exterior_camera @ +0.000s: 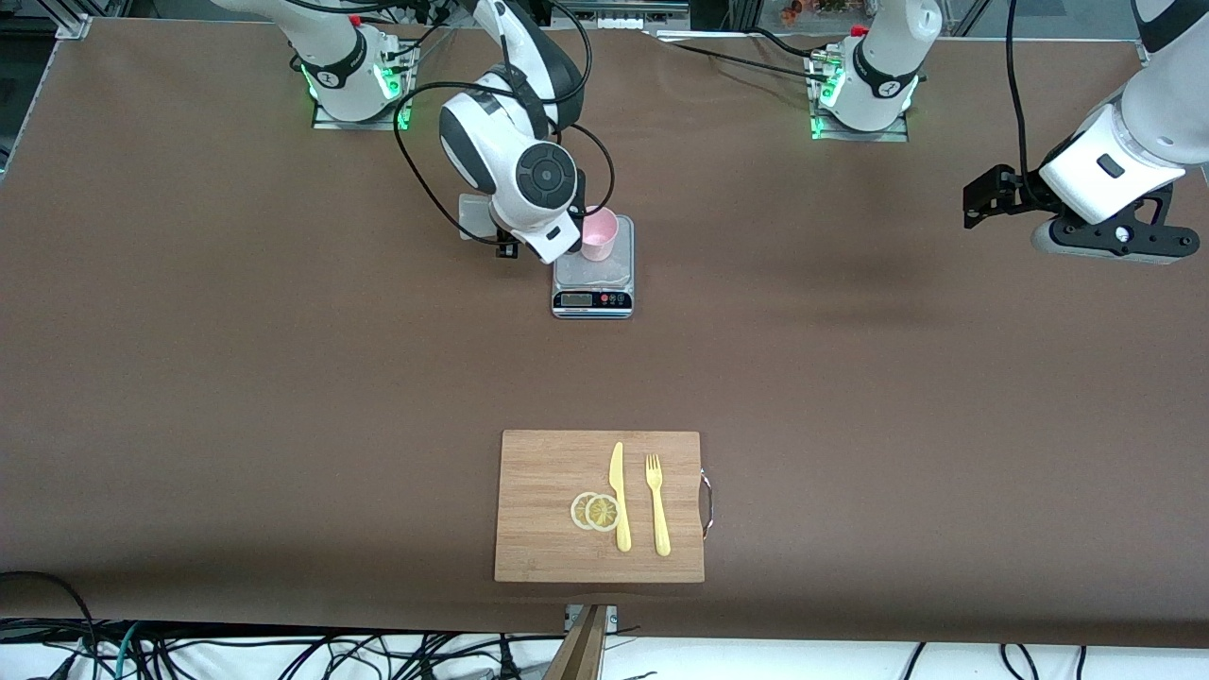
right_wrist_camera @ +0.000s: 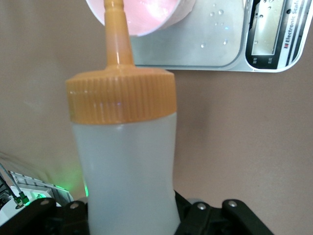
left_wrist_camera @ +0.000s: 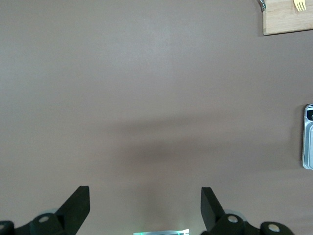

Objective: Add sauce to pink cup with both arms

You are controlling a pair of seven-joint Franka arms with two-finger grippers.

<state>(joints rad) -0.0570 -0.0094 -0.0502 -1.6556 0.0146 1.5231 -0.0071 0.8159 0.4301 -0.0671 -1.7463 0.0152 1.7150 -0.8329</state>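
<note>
The pink cup [exterior_camera: 599, 233] stands on a small digital scale [exterior_camera: 604, 276] in the middle of the table, toward the robots' bases. My right gripper [right_wrist_camera: 129, 215] is shut on the body of the sauce bottle [right_wrist_camera: 124, 166], which is tipped over. Its orange cap [right_wrist_camera: 121, 95] and nozzle [right_wrist_camera: 117, 39] point into the cup [right_wrist_camera: 146, 14], the tip just over the rim. In the front view only the bottle's bottom end [exterior_camera: 474, 217] shows past the right wrist. My left gripper [exterior_camera: 987, 198] hangs open and empty over bare table at the left arm's end, its fingertips [left_wrist_camera: 80, 198] wide apart.
A wooden cutting board [exterior_camera: 543, 472] lies near the front camera's edge with a yellow knife [exterior_camera: 619, 496], a yellow fork [exterior_camera: 657, 505] and two lemon slices [exterior_camera: 595, 511]. The left wrist view shows the board's corner [left_wrist_camera: 286, 22] and the scale's edge [left_wrist_camera: 308, 144]. Water drops lie on the scale [right_wrist_camera: 210, 46].
</note>
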